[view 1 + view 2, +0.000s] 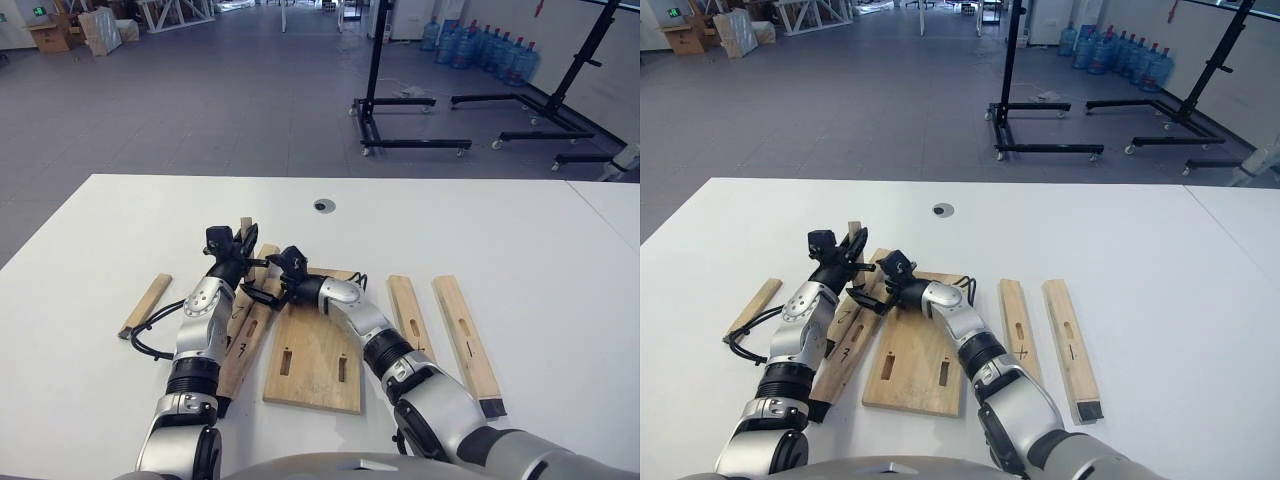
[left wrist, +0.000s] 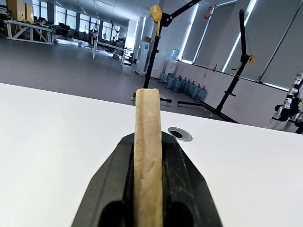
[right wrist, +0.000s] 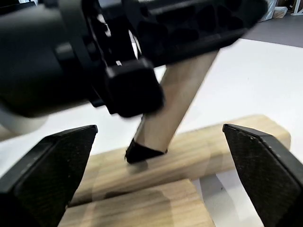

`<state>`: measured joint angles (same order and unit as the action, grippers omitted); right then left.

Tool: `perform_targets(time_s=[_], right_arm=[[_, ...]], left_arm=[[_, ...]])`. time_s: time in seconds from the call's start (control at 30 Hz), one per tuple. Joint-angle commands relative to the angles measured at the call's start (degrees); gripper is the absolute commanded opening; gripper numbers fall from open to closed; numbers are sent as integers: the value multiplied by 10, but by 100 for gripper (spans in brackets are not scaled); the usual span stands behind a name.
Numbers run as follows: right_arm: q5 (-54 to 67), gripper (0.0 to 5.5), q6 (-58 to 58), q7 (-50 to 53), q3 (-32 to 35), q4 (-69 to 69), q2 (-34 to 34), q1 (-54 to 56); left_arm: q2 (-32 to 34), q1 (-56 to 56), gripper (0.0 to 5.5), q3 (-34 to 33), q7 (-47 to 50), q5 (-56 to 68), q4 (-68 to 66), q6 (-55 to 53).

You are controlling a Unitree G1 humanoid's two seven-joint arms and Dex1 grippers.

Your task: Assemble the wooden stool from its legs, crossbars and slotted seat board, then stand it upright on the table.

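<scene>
Slotted seat board (image 1: pixel 312 365) lies flat on the white tabletop (image 1: pixel 520 230), its far corner just beside the right pincer (image 3: pixel 158 170), whose fingers gape wide. Left pincer (image 2: pixel 147 141) is clamped on a tilted crossbar (image 2: pixel 147 109), whose dark tip rests on another plank (image 3: pixel 208 146). Pen marks on the two spare legs (image 1: pixel 1018 325) at right are too small to read.

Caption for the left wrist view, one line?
Left gripper shut on a wooden crossbar, seen edge-on, white table beyond.

Tan crossbar (image 3: pixel 177 106), seemingly black-tipped; white table (image 1: pixel 500 230).
</scene>
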<state>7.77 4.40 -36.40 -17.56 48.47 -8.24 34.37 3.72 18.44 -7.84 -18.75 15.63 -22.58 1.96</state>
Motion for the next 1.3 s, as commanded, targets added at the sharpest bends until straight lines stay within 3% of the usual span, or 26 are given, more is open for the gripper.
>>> perform_targets(time_s=[0.03, 0.37, 0.93, 1.3], right_arm=[[-29, 487, -7, 34, -8, 16, -56, 23], [-70, 487, -22, 126, 5, 118, -38, 73], [-66, 487, -35, 124, 25, 146, -24, 84], [-46, 487, -62, 66, 46, 83, -33, 64]], left_arm=[[-12, -8, 39, 8, 9, -6, -8, -10], [-10, 0, 39, 4, 5, 3, 4, -14], [50, -45, 39, 38, -42, -22, 121, -50], [49, -42, 39, 55, -36, -35, 112, -60]])
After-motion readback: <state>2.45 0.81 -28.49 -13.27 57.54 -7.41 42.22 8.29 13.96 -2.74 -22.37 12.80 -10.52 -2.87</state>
